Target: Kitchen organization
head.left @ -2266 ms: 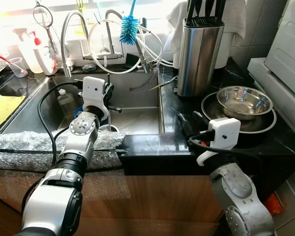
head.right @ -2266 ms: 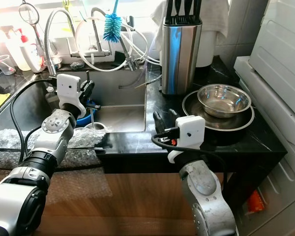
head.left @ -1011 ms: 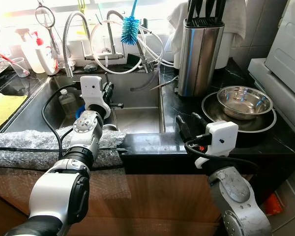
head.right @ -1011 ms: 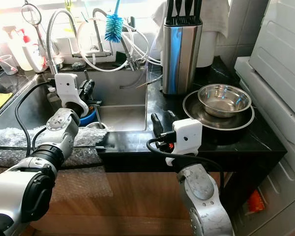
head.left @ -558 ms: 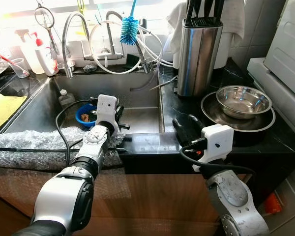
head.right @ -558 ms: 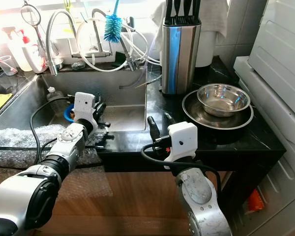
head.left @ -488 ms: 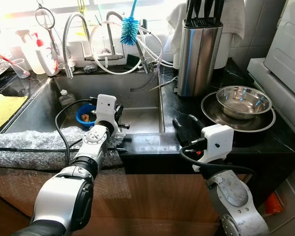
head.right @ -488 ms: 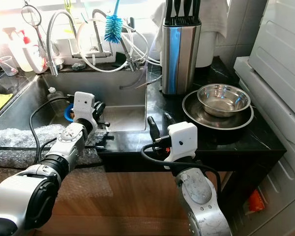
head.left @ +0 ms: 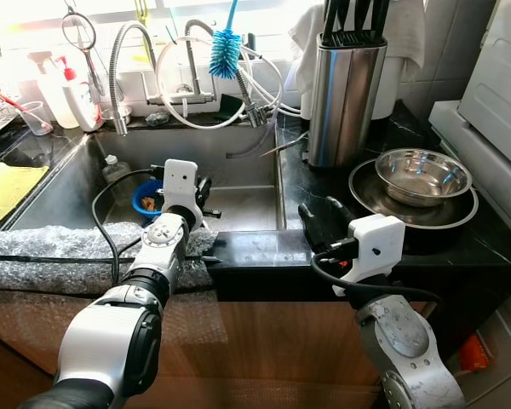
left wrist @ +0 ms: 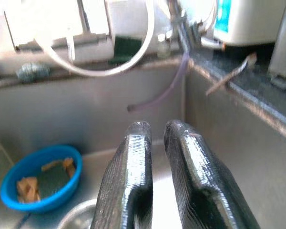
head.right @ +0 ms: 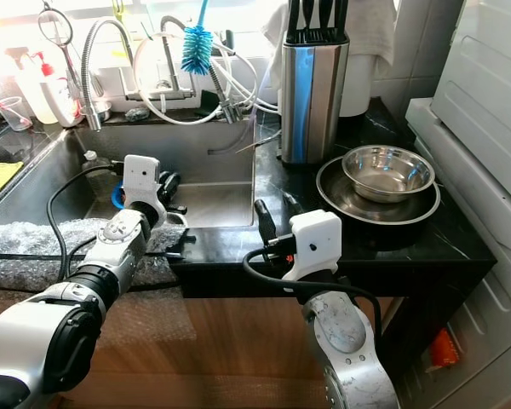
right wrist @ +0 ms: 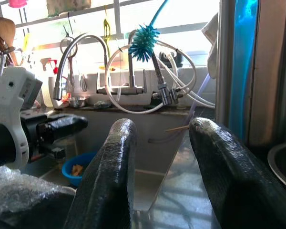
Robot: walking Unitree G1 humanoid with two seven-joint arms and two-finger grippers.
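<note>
The left gripper [left wrist: 151, 138], its ribbed black fingers nearly together on nothing, hangs over the steel sink [head.left: 243, 204], near a round blue plastic bowl [left wrist: 40, 177]. The right gripper [right wrist: 163, 143], fingers spread apart, hovers over the glossy black counter's [head.left: 264, 247] front edge, well apart from the stacked round steel bowls [head.left: 422, 175].

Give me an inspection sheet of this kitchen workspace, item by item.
Surface: black marble counter beside a steel sink; bubble wrap along the front edge.
Job's things: steel bowl nested in a wider pan; blue bowl with scraps in the sink.
Clutter: knife block, blue bottle brush, white bottles.
Grippers: left pincer over the sink, fingers nearly together, empty; right pincer over the counter, open.
Cables: black cable looping off the left arm.
Surroundings: white appliance on the right.
</note>
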